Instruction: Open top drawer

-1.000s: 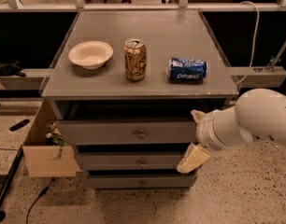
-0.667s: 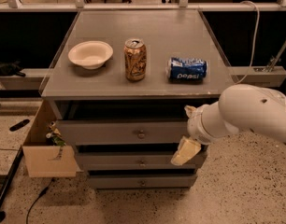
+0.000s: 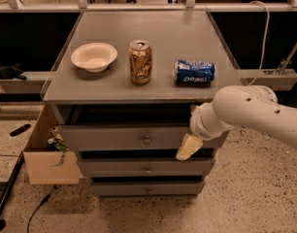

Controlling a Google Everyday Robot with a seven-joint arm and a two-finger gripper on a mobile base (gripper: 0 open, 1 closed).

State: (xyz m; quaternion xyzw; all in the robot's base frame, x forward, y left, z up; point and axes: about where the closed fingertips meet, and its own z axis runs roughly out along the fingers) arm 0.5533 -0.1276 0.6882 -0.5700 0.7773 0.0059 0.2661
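Under table (image 3: 153,33) front edge, near right corner: gripper (image 3: 189,147) hangs at top drawer (image 3: 105,137), right of knob (image 3: 146,140), likely staging a pull (grip state: can't tell).

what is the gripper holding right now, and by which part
Nothing, as far as the view shows. The gripper sits before the top drawer front, to the picture's right of its knob and apart from it.

On the grey tabletop (image 3: 163,25) in the upper middle of the frame, a white bowl (image 3: 93,56) sits left, a gold can (image 3: 140,62) stands at centre, and a blue Pepsi can (image 3: 194,72) lies sideways to the right. A tan box (image 3: 46,165) sits lower left. The gripper (image 3: 189,147) hangs right of centre.
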